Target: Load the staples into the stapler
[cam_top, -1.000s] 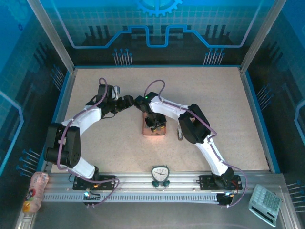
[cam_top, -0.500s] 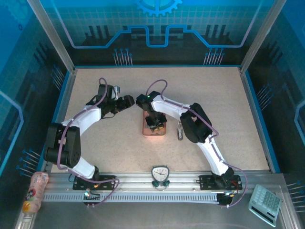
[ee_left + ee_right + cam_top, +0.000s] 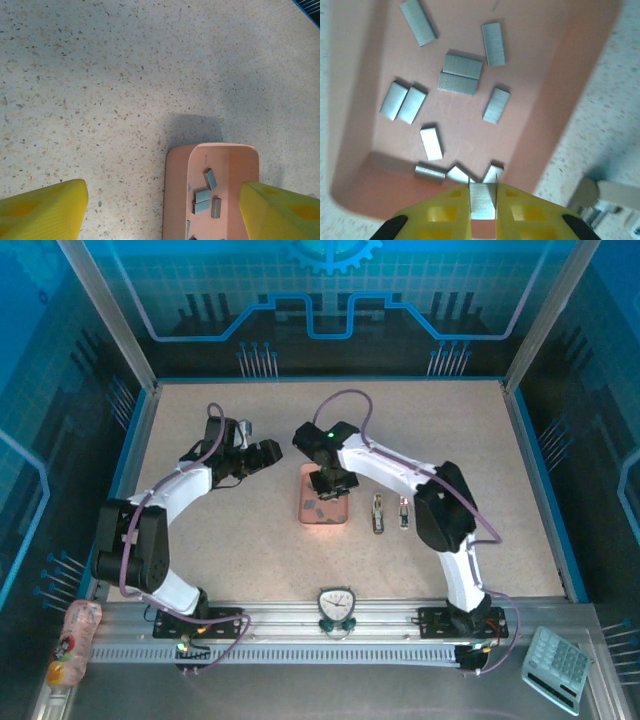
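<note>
In the right wrist view my right gripper (image 3: 483, 192) is shut on one grey strip of staples (image 3: 483, 201), held just above the near end of the pink tray (image 3: 540, 60). Several more loose strips (image 3: 461, 75) lie on the tray floor. From above, the right gripper (image 3: 328, 483) hangs over the tray (image 3: 305, 516). Two small staplers (image 3: 378, 514) (image 3: 403, 512) lie on the table right of the tray. My left gripper (image 3: 265, 455) hovers left of the tray, open and holding nothing; its yellow fingers (image 3: 40, 210) frame the tray's end (image 3: 175, 190) and a few strips (image 3: 204, 194).
The speckled tabletop (image 3: 230, 540) is bordered by blue walls. A stapler's metal end (image 3: 607, 195) sits just right of the tray in the right wrist view. A small clock (image 3: 337, 606) stands on the front rail, and a calculator (image 3: 557, 667) lies at the near right.
The right arm has swung its elbow to the right, uncovering the second stapler, and its gripper has pulled back toward the tray's far end. The left arm has stayed still.
</note>
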You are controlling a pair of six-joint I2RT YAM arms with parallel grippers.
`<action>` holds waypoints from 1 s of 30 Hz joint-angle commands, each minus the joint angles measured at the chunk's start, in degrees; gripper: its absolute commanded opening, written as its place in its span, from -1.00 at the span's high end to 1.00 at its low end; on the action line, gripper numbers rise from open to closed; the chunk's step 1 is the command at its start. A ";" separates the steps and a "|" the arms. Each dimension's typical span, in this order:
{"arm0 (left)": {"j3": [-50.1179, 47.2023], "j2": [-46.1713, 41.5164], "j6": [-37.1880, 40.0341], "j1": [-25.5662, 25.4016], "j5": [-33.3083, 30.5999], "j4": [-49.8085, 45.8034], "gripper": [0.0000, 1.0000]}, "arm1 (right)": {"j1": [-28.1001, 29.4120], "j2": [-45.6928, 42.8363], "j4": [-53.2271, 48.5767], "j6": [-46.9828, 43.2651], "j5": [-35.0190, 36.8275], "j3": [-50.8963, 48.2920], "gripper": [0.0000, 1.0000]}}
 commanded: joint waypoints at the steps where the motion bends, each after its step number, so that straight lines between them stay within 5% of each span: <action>1: -0.17 -3.75 0.41 -0.23 1.60 -1.35 -0.61 | 0.53 -5.11 0.23 1.84 0.72 -4.49 0.66; 17: -8.58 -13.34 6.87 -3.41 3.35 -4.00 -0.61 | 1.14 -31.72 4.50 13.87 -2.62 -42.79 0.65; 30: -12.73 -15.10 9.46 -7.19 2.74 1.63 -0.62 | -1.58 -31.46 13.32 14.98 -6.66 -56.44 0.63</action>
